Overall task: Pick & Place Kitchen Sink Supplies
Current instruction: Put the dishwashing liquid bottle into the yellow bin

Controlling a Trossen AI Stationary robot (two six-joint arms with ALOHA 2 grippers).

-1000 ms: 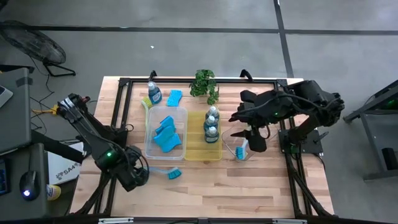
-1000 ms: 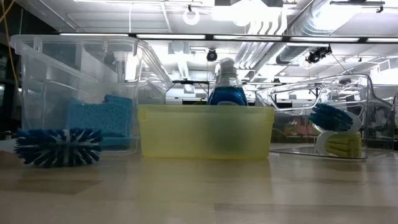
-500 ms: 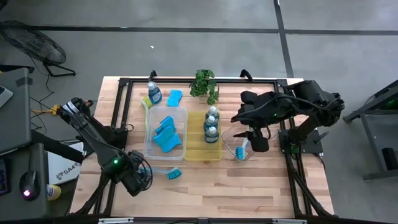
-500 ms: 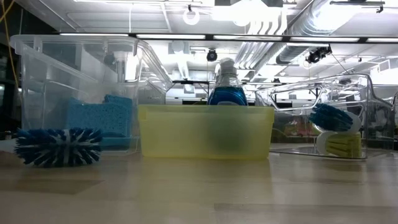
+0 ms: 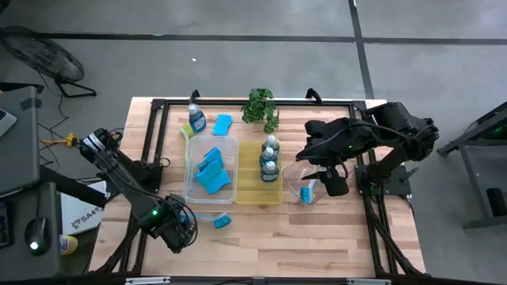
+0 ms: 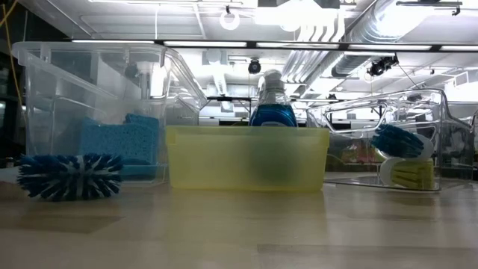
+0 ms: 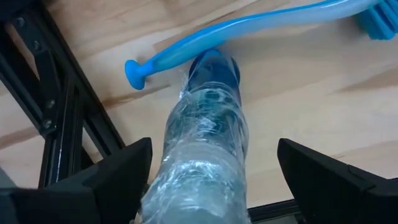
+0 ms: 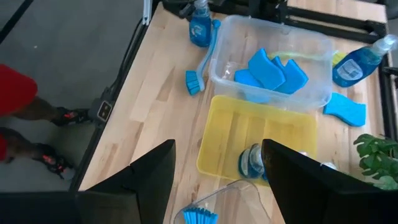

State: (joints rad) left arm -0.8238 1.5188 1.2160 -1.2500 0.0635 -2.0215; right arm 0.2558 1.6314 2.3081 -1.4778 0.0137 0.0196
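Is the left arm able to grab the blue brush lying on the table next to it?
Probably yes. The left hand is open, and the blue brush lies on bare wood right beside it, outside the clear bin, with nothing on top.

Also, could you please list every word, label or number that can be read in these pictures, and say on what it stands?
White box on the floor, left of the table: dark print, too small to read.
Soap bottles: no label can be read.
Nothing else shows any text, so there is none to quote.
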